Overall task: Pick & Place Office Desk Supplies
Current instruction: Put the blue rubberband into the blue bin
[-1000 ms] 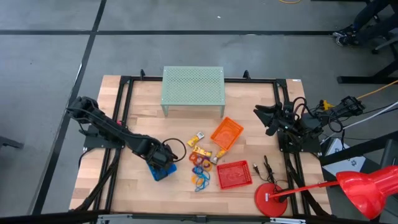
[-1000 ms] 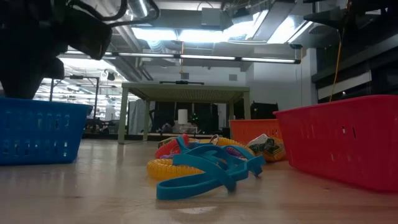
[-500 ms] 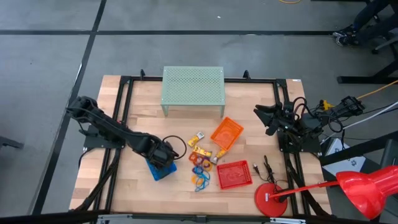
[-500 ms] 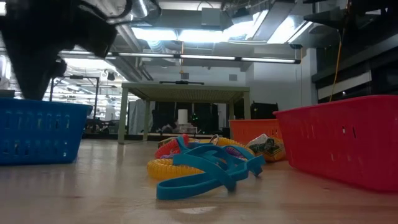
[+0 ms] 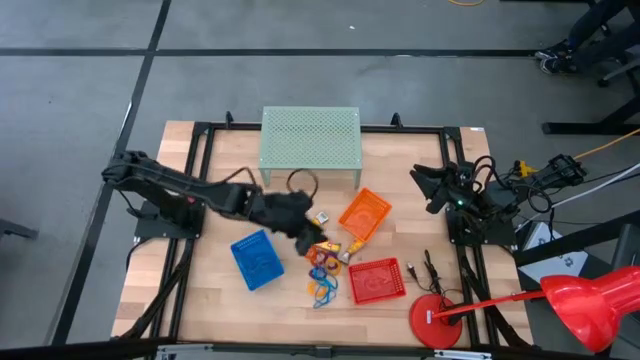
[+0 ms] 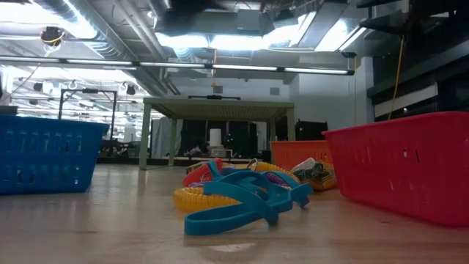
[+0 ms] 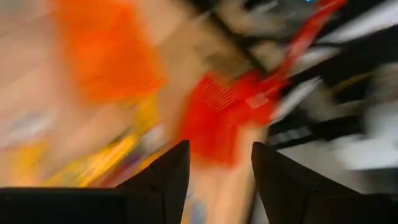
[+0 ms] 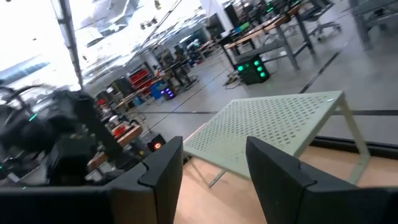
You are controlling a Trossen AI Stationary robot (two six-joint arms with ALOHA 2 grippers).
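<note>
Wooden table (image 5: 215, 290); no readable writing anywhere. My left gripper (image 5: 306, 240), fingers parted and empty, hovers beside the supplies (image 5: 325, 262) heaped between the blue basket (image 5: 256, 260) and red basket (image 5: 376, 281). My right gripper (image 5: 424, 187) waits, fingers parted.

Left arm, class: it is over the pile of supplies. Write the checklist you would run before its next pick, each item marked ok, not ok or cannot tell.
1. Left tool open and empty: ok; the left wrist view shows a clear gap between its fingers.
2. Tool above the loose supplies: ok.
3. Which piece it is lined up on: cannot tell.
4. Blue basket upright, clear of the arm: ok.
5. Red basket and orange basket clear of the pile: ok.
6. Right tool parked at the table's right edge: ok.
</note>
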